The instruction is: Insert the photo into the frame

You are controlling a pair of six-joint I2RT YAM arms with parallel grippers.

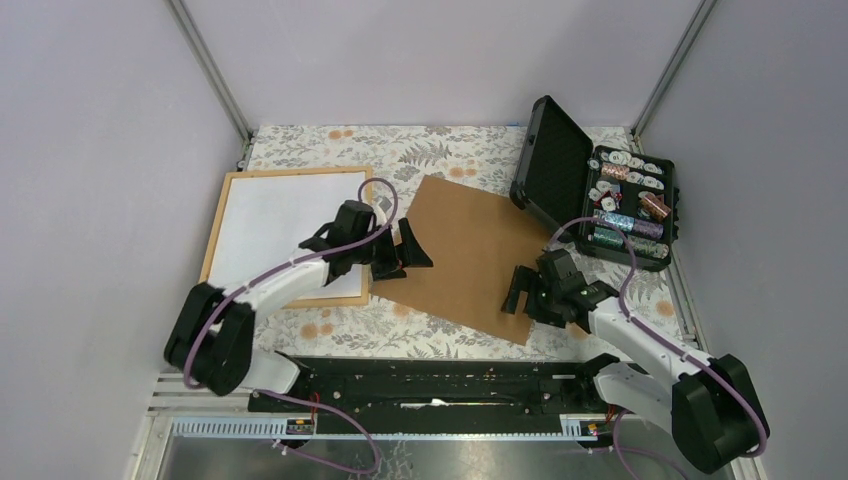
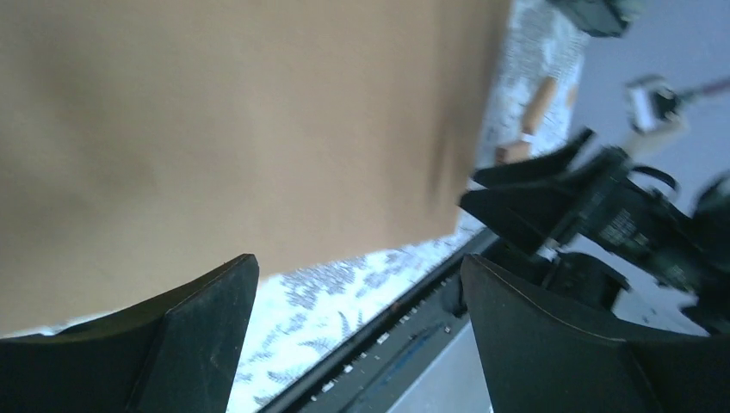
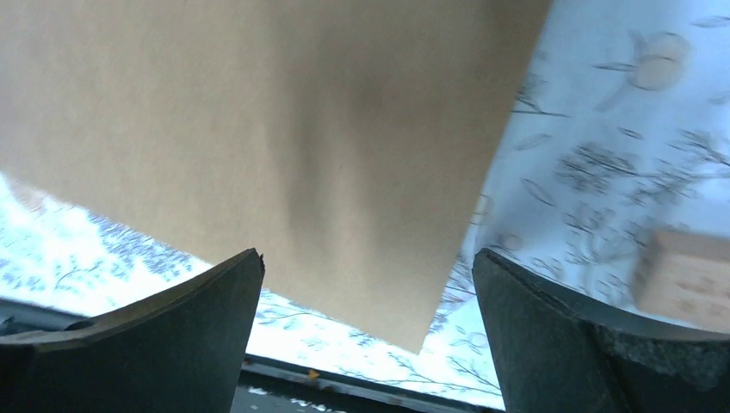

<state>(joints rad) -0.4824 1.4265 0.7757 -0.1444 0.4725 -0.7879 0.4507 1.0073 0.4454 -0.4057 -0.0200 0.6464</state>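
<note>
Grey-walled booth w/ floral-cloth desk (image 1: 450, 150). On L part: frame (image 1: 300, 172), lying flat, white sheet (image 1: 270, 225) filling its opening. Can't tell whether that sheet is photo turned face-down. Centre: brown board (image 1: 470, 250), flat, skewed, L corner just beside frame's R rail. Far R: black case (image 1: 590, 190), lid up, small shiny bits packed inside.

L claw (image 1: 412, 265) above board's L edge, just R of frame, fingers spread wide, nothing between them. Same in L wrist cam: only board, cloth + black rail under gap, other arm's claw visible beyond board's far edge. R claw (image 1: 522, 300) over board's near-R edge, likewise released + empty. R wrist cam: board's corner + cloth between fingers. Claws well apart, facing each other across board.
</note>
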